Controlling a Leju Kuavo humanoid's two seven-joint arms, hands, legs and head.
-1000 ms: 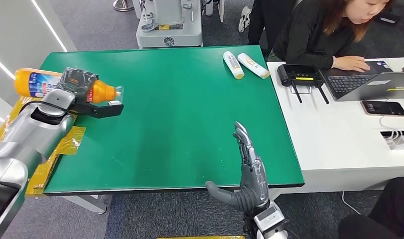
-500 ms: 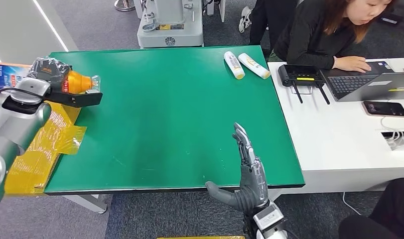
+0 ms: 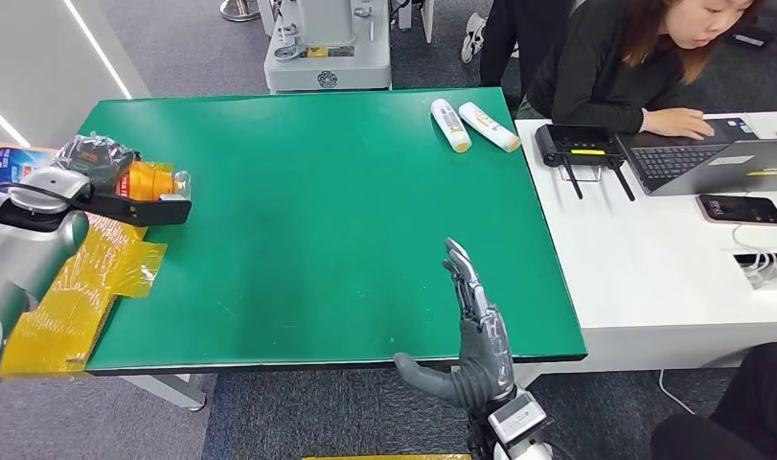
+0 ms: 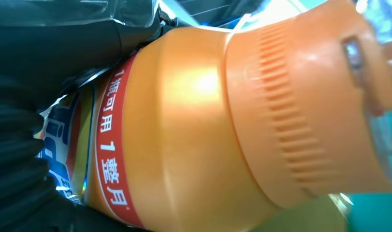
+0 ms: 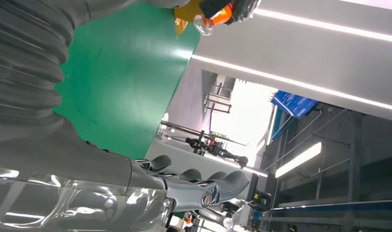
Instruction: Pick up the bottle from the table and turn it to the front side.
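Head view: left hand [image 3: 95, 158] wraps around orange plastic bottle with blue label [image 3: 11, 161], up off green table [image 3: 346, 201], at its left edge. Bottle lies sideways, cap toward table middle. Right hand [image 3: 475, 331] far off, fingers spread, holds nothing.

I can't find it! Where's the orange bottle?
In the head view, the orange bottle lies sideways in the left robot hand, over the green table's far-left edge.

bottle [image 3: 145, 178] base beyond frame edge
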